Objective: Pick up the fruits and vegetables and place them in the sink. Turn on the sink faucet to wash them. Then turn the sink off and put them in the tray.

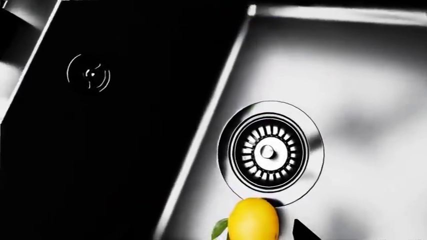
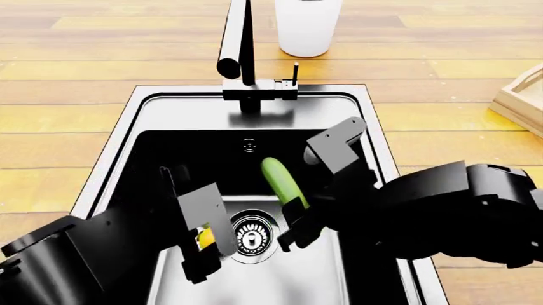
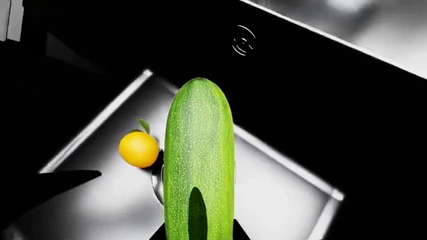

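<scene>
Reaching into the sink [image 2: 127, 127] from the near left, the left gripper [image 2: 197, 251] hangs low over the basin floor with the lemon [image 2: 205, 236] right at its fingers; only a sliver of yellow shows in the head view. From the left wrist camera the lemon [image 1: 253, 218] with its green leaf lies beside the steel drain [image 1: 269, 152], touching the drain's outer ring, and one dark fingertip shows just next to it. Whether the fingers are spread or pressed together on the fruit, I cannot tell. The drain [image 2: 251, 238] sits in the middle of the basin floor between the two arms. Right of it, the right gripper [image 2: 297, 219] pinches the near end of the cucumber [image 2: 281, 181], which is held above the basin floor and points toward the far wall of the sink. The right wrist camera shows the cucumber [image 3: 199, 165] running straight out from the jaws, with the lemon [image 3: 139, 149] on the floor to one side. Behind the sink stands the sink faucet [image 2: 241, 47], then a white pot [image 2: 307, 25] on the wooden counter [image 2: 85, 57], and at the far right edge a corner of the tray [image 2: 522, 98]
</scene>
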Motion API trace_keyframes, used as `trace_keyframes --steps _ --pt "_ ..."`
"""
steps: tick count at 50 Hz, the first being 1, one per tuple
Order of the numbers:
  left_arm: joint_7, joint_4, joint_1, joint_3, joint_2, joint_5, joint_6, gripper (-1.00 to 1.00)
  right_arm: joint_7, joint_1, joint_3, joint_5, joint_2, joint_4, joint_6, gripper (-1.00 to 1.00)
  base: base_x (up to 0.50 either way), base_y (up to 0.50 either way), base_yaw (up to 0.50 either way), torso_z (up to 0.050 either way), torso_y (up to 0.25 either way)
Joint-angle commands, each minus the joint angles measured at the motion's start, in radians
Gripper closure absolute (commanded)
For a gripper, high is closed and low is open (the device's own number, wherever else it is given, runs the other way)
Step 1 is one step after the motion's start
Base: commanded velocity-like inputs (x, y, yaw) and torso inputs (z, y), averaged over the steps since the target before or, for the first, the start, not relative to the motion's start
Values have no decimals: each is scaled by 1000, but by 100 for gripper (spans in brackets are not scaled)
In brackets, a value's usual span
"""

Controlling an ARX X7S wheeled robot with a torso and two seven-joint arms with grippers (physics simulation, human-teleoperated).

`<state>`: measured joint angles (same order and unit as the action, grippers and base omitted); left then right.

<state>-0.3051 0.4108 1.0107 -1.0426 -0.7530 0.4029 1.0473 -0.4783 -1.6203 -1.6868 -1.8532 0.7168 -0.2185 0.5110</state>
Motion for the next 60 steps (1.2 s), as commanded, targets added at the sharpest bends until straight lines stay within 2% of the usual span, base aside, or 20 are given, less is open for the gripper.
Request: trace_keyframes --steps 1,28,44,58,59,60 --pt "-18 -148 27 -89 77 -76 -37 -100 -14 -9 38 8 50 -98 -29 100 0 0 0 0 0" --pt "-42 -422 -19 -181 213 -136 -182 -100 38 39 34 46 35 -54 -49 100 0 0 0 0 0" --pt "-53 -571 -54 -182 251 -132 -249 -100 56 61 36 57 33 -47 -61 100 0 0 0 0 0" --pt "-88 -618 -67 -239 246 -147 -224 -100 62 69 41 60 30 -43 -66 100 0 0 0 0 0" --pt "-87 -625 -67 -241 247 -150 -226 100 64 71 41 62 29 -41 -67 100 0 0 0 0 0" --pt "-86 -631 -66 -241 248 -152 -227 100 66 72 41 62 28 -39 -67 100 0 0 0 0 0"
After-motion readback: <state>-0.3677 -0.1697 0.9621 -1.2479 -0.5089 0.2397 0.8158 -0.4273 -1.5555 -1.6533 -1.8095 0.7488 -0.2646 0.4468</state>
